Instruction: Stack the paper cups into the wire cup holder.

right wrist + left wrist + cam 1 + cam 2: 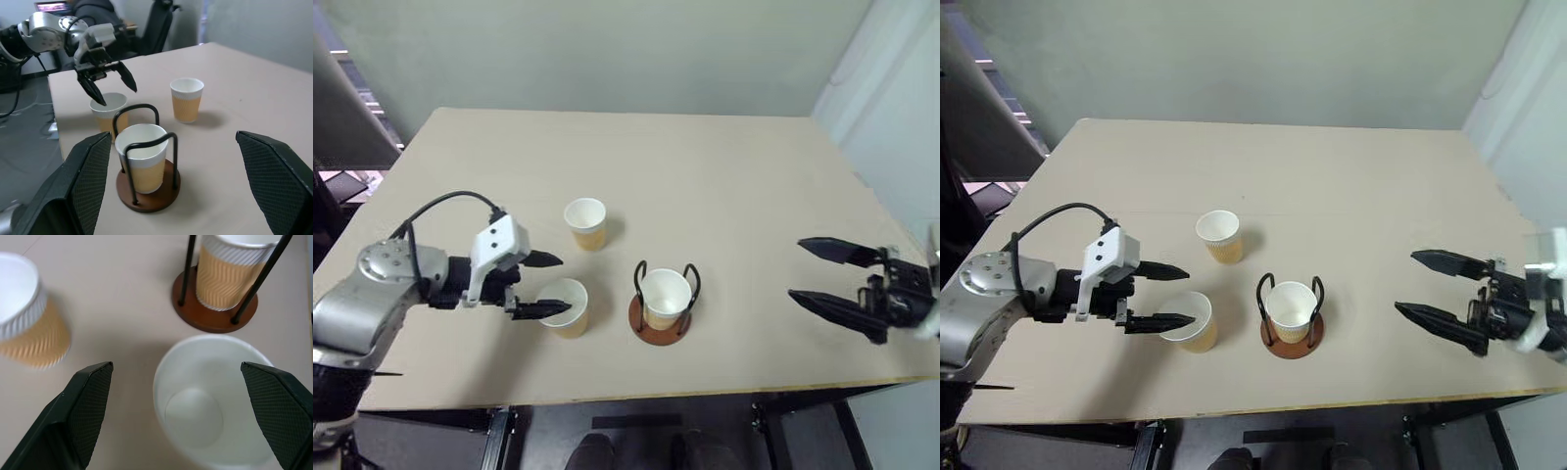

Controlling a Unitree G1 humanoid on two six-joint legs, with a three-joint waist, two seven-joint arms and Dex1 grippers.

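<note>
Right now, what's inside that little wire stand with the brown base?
One paper cup stands upright inside the wire stand, between its two black loops. The cup looks empty. The base right under the cup is covered, so I can't see it.

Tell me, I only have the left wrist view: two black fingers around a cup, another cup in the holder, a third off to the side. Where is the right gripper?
Observer: The right gripper hangs open over the table's right edge, well apart from the holder, holding nothing.
Operator: Is the left one gripping that cup?
Observer: No. The left gripper is open; in the head views one fingertip lies over the near cup's mouth, the other beyond its rim.
Operator: Is the third cup upright?
Observer: Yes, the far cup stands upright, farther back on the table, apart from both.
</note>
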